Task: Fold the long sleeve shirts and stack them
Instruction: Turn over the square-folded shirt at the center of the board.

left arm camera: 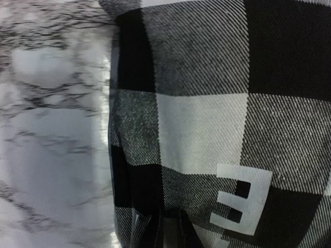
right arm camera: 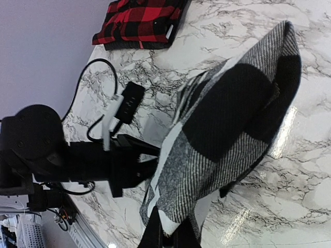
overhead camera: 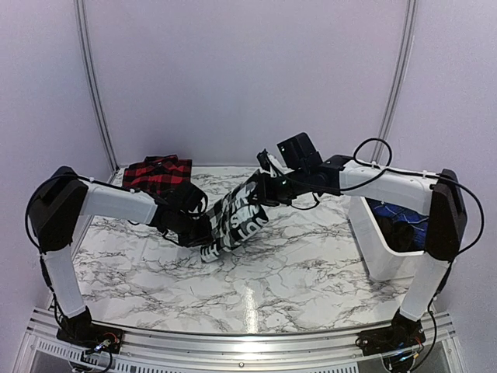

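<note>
The black-and-white long sleeve shirt (overhead camera: 237, 221) with white block letters hangs bunched above the marble table, stretched between my two grippers. My left gripper (overhead camera: 203, 229) is shut on its lower left edge. In the left wrist view the checked cloth (left arm camera: 207, 103) fills the right two-thirds of the frame, and the dark fingers (left arm camera: 173, 230) pinch a fold at the bottom. My right gripper (overhead camera: 264, 190) is shut on the upper right end. In the right wrist view the shirt (right arm camera: 232, 113) drapes away from its fingers (right arm camera: 173, 240). The red-and-black shirt (overhead camera: 158, 172) lies folded at the back left.
A white bin (overhead camera: 373, 256) holding blue cloth stands at the table's right edge, under the right arm. The marble table (overhead camera: 295, 287) has bare surface in front of the hanging shirt. Grey walls close off the back and sides.
</note>
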Robot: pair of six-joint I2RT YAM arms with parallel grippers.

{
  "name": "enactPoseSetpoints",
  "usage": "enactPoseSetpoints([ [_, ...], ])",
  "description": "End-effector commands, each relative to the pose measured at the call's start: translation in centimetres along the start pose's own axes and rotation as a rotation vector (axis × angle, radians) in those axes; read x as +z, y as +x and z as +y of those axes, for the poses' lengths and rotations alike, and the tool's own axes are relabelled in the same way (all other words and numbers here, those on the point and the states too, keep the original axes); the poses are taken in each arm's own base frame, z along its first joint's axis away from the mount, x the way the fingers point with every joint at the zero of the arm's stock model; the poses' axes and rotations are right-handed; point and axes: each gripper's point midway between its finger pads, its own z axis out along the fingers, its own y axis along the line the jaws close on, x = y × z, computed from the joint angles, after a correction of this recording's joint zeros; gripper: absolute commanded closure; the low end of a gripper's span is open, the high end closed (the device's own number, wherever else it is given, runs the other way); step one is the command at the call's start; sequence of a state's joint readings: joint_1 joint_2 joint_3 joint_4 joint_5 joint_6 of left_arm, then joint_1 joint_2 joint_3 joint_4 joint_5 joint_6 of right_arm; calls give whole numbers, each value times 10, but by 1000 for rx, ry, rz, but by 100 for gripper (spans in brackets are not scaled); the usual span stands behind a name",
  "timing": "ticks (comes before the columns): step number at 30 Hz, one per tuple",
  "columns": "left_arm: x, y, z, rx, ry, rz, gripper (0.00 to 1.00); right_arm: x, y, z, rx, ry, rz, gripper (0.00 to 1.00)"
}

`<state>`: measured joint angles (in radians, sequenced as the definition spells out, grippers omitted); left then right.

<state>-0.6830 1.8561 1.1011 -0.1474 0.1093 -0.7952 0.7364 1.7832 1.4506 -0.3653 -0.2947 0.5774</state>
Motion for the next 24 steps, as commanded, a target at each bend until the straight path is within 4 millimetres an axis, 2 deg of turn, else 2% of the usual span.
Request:
enactPoseSetpoints([
  [1,18,-7,-61,-48,109,-58,88,-32,-24,30,-47,-35,-33,100],
  [4,26,-7,-117,-59,263,-66,88,-35,-26,37,-47,-33,-26,100],
  [7,38,-2,-161,-89,405,-32,87,-26,-25,45,-38,-20,-17,100],
  [9,46,3,-183,-91,468,2,86,-16,-23,59,-35,-36,-14,100],
  [11,46,4,-200,-103,544,13,83,-6,-26,66,-30,-30,-23,100],
  [13,43,3,-209,-125,599,22,82,5,-31,67,-14,-27,-34,100],
  [15,44,5,-204,-133,594,31,80,18,-32,60,-6,-2,-28,100],
  [20,47,12,-143,-210,483,27,76,49,-13,33,24,49,1,100],
  [24,37,12,-113,-226,456,9,73,65,-8,33,36,38,4,100],
])
